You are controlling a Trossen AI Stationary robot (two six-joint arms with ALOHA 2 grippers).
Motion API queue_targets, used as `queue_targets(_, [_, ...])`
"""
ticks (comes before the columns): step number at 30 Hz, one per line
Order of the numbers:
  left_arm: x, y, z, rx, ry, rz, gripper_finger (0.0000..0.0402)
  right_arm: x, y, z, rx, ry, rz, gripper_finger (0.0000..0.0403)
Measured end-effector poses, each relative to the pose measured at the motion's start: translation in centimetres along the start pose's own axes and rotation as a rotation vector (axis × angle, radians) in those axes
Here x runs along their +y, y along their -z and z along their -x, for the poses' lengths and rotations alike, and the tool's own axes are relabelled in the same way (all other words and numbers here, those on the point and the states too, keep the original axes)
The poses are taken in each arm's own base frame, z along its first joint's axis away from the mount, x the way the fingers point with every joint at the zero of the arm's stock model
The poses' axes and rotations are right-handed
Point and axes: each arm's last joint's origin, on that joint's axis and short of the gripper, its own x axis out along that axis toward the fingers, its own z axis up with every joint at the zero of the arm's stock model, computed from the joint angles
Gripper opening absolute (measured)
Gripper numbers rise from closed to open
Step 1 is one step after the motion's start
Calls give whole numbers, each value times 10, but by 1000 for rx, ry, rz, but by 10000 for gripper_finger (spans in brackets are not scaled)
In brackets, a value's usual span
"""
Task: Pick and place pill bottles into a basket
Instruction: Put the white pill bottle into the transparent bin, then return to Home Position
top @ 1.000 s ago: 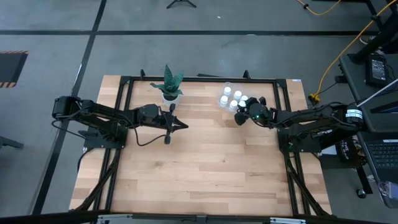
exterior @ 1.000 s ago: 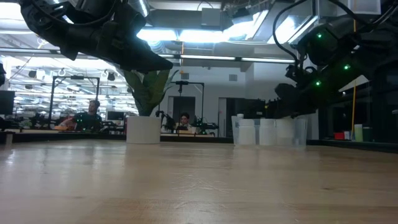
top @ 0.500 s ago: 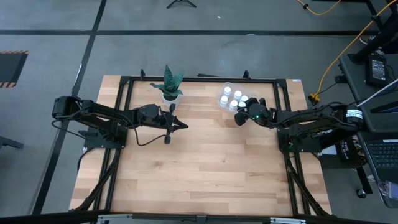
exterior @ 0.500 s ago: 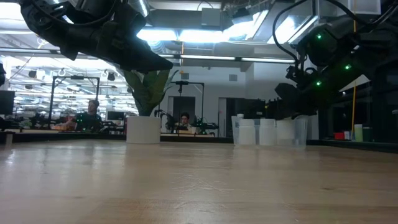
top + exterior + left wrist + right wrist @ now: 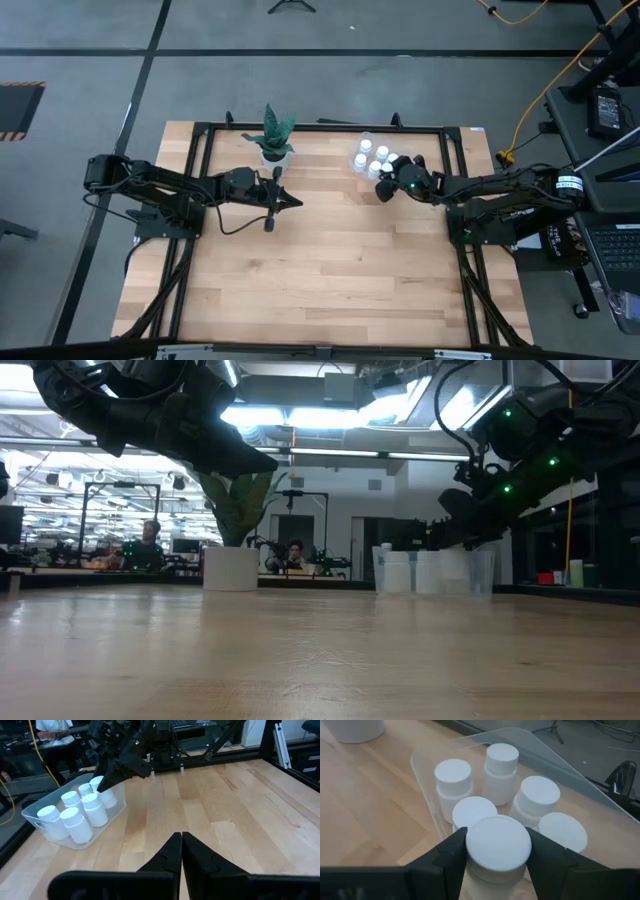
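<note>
The clear basket (image 5: pixel 362 140) stands at the table's far right and holds several white pill bottles (image 5: pixel 366 158); it also shows in the left wrist view (image 5: pixel 30 820) and the right wrist view (image 5: pixel 422 775). My right gripper (image 5: pixel 384 186) is at the basket's near right corner, open around one more white pill bottle (image 5: pixel 498 845) beside the others (image 5: pixel 453 776). My left gripper (image 5: pixel 291 202) hangs shut and empty above the table's middle left, near the plant pot; its closed fingertips show in its own wrist view (image 5: pixel 181 845). My right gripper has the bottle between its two open fingers (image 5: pixel 449 856), one on each side of the white cap (image 5: pixel 498 837). The fingers come slanting down from the table's right side. The bottle stays upright inside the basket's outline; whether its bottom rests on the basket floor, I cannot tell.
A white pot with a green plant (image 5: pixel 275 150) stands at the table's far edge, left of the basket, and shows in the low view (image 5: pixel 230 568). A black frame (image 5: pixel 200 140) runs round the table. Bare wood (image 5: pixel 330 270) fills the near half.
My right gripper has edged a little toward the basket with its fingers open around the bottle.
</note>
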Motion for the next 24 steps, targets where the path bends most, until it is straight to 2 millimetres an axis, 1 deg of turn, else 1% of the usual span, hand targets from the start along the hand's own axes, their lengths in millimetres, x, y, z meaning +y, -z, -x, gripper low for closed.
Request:
queue_targets(4, [0,0,0,0,0,0,7,1,-2,0,-4,1,2,158])
queue_targets(7, [0,0,0,0,0,0,4,0,-1,0,-2,2,5,157])
queue_targets(9, [0,0,0,0,0,0,3,0,-1,0,-1,2,3,173])
queue_targets(14, [0,0,0,0,0,0,4,0,1,0,18,10,14,237])
queue_targets(17, [0,0,0,0,0,0,8,-1,2,0,30,14,20,263])
queue_targets(20, [0,0,0,0,0,0,11,-1,2,0,31,14,22,273])
queue_targets(24, [0,0,0,0,0,0,12,-1,2,0,31,15,38,276])
